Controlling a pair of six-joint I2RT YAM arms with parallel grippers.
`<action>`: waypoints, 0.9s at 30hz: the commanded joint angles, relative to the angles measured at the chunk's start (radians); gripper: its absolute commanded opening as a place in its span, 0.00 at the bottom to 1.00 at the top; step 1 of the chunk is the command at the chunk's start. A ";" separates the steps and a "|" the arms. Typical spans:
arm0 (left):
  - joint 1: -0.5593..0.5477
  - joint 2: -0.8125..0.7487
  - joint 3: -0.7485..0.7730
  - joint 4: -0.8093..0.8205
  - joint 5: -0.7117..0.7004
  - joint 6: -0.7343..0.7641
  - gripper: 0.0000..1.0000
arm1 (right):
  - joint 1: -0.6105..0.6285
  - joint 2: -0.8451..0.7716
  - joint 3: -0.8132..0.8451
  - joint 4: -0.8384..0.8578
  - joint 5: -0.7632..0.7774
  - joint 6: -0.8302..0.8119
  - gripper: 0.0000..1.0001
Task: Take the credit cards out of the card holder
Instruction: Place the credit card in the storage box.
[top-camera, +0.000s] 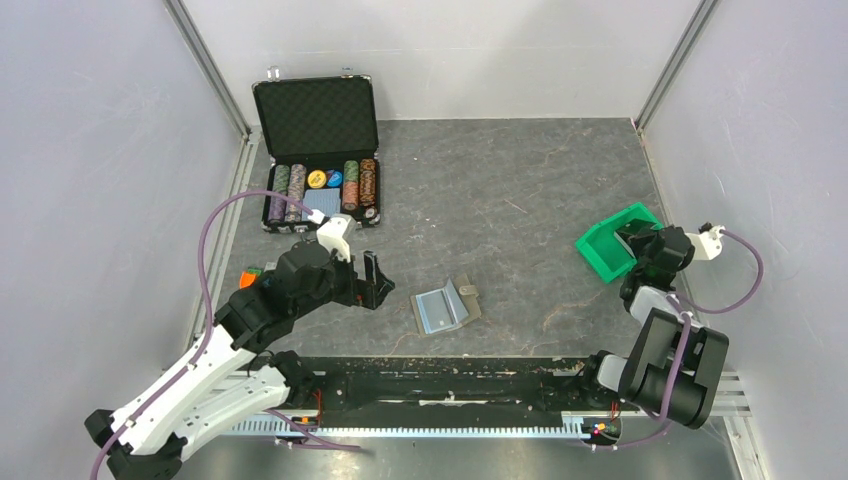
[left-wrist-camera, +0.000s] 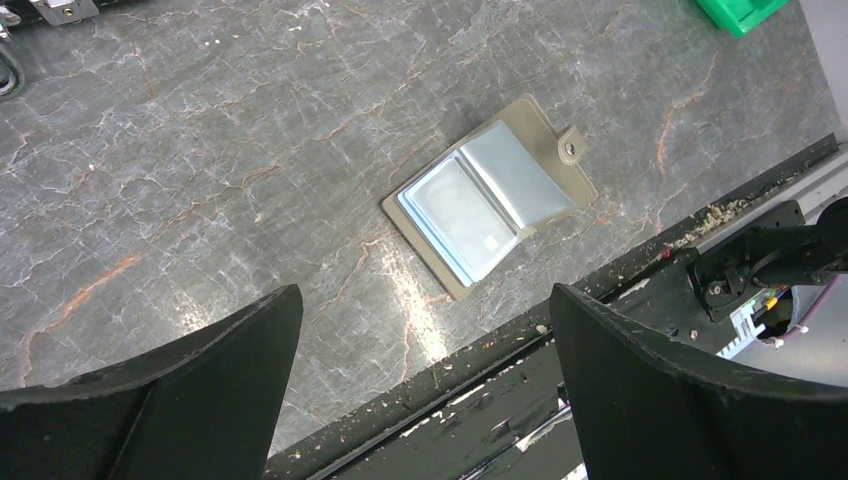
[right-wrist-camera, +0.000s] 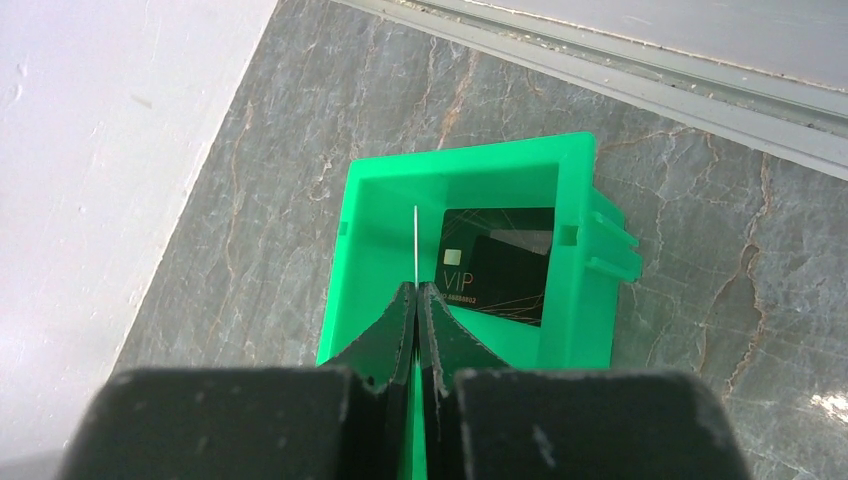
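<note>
Right tool (right-wrist-camera: 415, 292) clamped on a card (right-wrist-camera: 415, 240), edge-on, above the bin (right-wrist-camera: 460, 160) well right of the holder (top-camera: 447, 306). Risk: the pinch is thin, so on release the card may stick to the tool or tip over the rim. Left tool (left-wrist-camera: 425, 300) apart, near the holder's left; blue card (left-wrist-camera: 455, 215) sits in it. Holder's loose on counter (left-wrist-camera: 200, 150), may drag.

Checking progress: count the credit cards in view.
3: a black VIP card lying in the green bin; a thin card, edge-on, pinched in the right fingers above that bin; a pale card in the open card holder. Others may be hidden inside.
</note>
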 joint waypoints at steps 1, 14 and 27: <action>-0.002 -0.015 -0.001 0.010 0.005 0.041 1.00 | -0.004 0.018 0.001 0.057 0.035 0.002 0.00; -0.002 -0.021 -0.002 0.016 0.014 0.044 1.00 | -0.004 0.065 -0.008 0.107 0.058 0.015 0.00; -0.002 -0.031 -0.002 0.020 0.022 0.048 1.00 | 0.005 0.081 -0.029 0.127 0.089 0.052 0.00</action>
